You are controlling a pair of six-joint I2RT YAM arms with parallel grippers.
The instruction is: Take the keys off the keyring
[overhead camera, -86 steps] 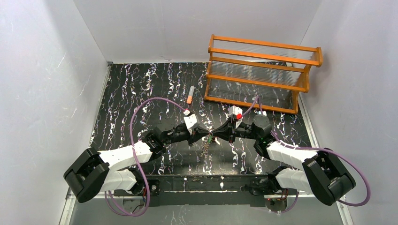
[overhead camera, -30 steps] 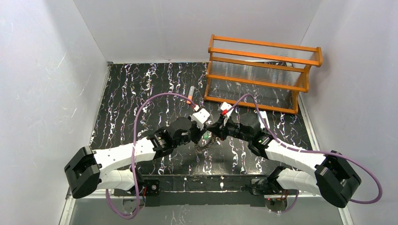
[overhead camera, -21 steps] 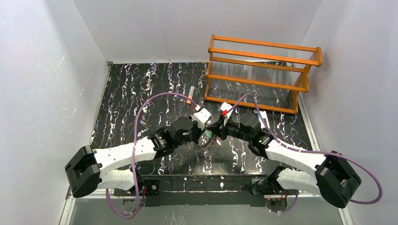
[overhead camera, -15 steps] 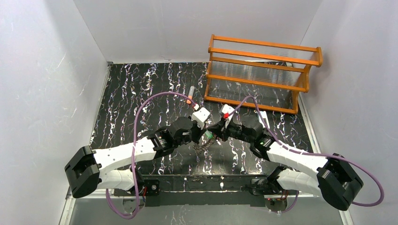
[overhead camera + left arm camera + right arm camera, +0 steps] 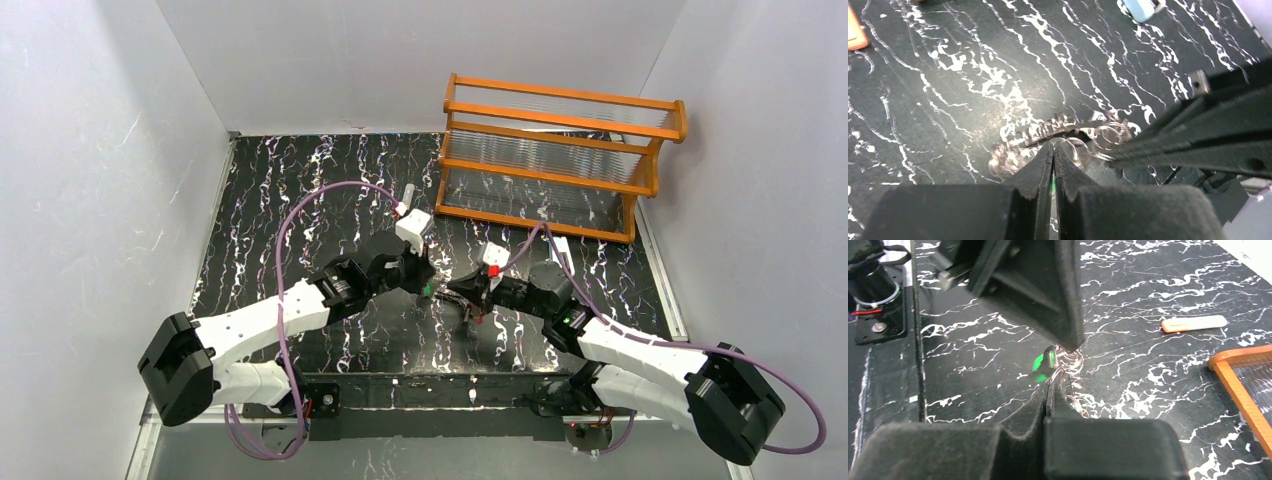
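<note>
Fingers [image 5: 1035, 172] of the left gripper [image 5: 1052, 147] are pressed together with barely a seam between them. A sliver of green shows in that seam: the green key [image 5: 1042, 363] is pinched at their tips, most of it sticking out to one side. Just past those tips is the keyring [image 5: 1043, 132], a tangle of silvery wire loops. The right gripper [image 5: 1048, 390] meets the left almost tip to tip from the opposite side, and it is closed tight on the ring's loops. Seen from above, a speck of red, the red key [image 5: 478, 318], shows at the ring's end nearest the arm bases. Well beyond the right gripper's tips an orange-and-grey tube [image 5: 1193, 323] lies on the table [image 5: 948, 90]. The orange rack [image 5: 1243, 385] stands off to that gripper's side.
</note>
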